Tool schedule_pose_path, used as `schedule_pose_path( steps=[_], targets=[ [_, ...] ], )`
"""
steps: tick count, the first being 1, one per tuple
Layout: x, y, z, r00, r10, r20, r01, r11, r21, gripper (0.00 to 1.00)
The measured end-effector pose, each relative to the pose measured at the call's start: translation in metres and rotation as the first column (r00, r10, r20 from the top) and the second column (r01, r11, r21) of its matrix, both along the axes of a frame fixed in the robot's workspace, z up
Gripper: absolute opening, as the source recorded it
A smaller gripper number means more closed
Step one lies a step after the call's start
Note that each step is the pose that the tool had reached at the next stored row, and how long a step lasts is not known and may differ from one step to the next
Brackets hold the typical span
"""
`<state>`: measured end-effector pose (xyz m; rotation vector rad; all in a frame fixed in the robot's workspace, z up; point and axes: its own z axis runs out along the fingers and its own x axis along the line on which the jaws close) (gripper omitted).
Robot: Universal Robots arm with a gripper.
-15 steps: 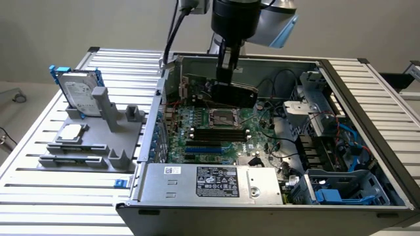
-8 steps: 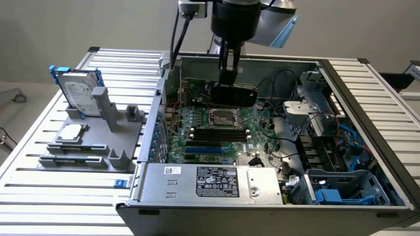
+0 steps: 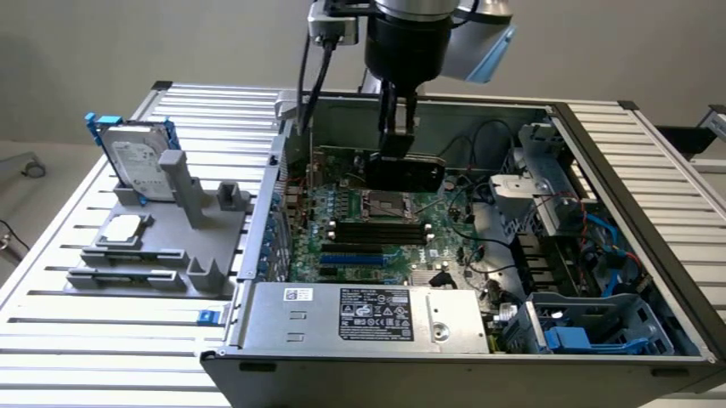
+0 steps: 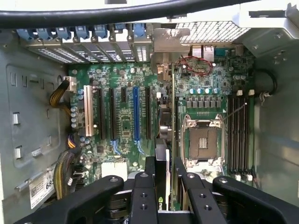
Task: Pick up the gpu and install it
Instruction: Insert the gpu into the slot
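Above the motherboard (image 3: 414,246), inside the open computer case (image 3: 454,378), the gpu (image 3: 403,173) hangs edge-down from the gripper (image 3: 397,140) with its black face toward the exterior camera. The gripper's two fingers are clamped on the card's upper edge.

In the wrist view the gpu (image 4: 162,140) appears edge-on between the fingers (image 4: 150,186). Its silver bracket (image 4: 166,39) is at the end nearest the row of rear slot openings. The card lies between a black expansion slot (image 4: 148,114) and the CPU socket (image 4: 202,142). Whether its lower edge touches the board cannot be determined.

Adjacent components:
- A blue slot (image 4: 136,114) and a white slot (image 4: 88,112) lie beyond the black slot.
- The memory slots (image 4: 238,135) lie on the far side of the socket from the card.
- A red wire loop (image 4: 198,65) lies near the bracket.
- A yellow-and-black cable bundle (image 4: 63,170) runs along the board's edge, well apart from the card.
- The power supply (image 3: 363,314) fills the near end of the case.
- A drive cage (image 3: 556,191) stands at the exterior view's right.

Outside the case, at the exterior view's left, a grey fixture (image 3: 170,246) rests on the slatted table (image 3: 68,340). It holds a hard drive in a blue frame (image 3: 138,166) upright and a small square silver chip (image 3: 125,227) lying flat. Both are well apart from the gripper.
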<state>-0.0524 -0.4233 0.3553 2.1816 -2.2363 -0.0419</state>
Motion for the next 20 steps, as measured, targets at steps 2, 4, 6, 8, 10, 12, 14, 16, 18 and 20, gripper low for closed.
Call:
schedule_pose_path(
  steps=[2, 4, 6, 8, 10, 12, 14, 16, 18, 20],
  targets=[
    [0.000, -0.0050, -0.0019, 1.0000, 0.006, 0.0000, -0.006, 1.0000, 0.0018, 0.27],
    [0.000, -0.0092, -0.0039, 0.9999, 0.010, 0.0000, -0.010, 0.9999, 0.0035, 0.27],
    [-0.002, -0.0118, -0.0063, 0.9999, 0.014, 0.0001, -0.014, 0.9999, 0.0039, 0.27],
    [-0.004, -0.0127, -0.0090, 0.9999, 0.017, 0.0006, -0.017, 0.9998, 0.0041, 0.27],
    [-0.007, -0.0132, -0.0120, 0.9998, 0.021, 0.0011, -0.021, 0.9998, 0.0039, 0.27],
    [-0.010, -0.0147, -0.0146, 0.9997, 0.024, 0.0012, -0.024, 0.9997, 0.0036, 0.27],
    [-0.011, -0.0183, -0.0166, 0.9997, 0.026, 0.0014, -0.026, 0.9996, 0.0042, 0.27],
    [-0.012, -0.0239, -0.0184, 0.9996, 0.028, 0.0015, -0.028, 0.9996, 0.0057, 0.27],
    [-0.013, -0.0261, -0.0200, 0.9996, 0.029, 0.0016, -0.029, 0.9996, 0.0061, 0.27],
    [-0.013, -0.0261, -0.0199, 0.9996, 0.030, 0.0015, -0.030, 0.9995, 0.0060, 0.27]
  ],
)
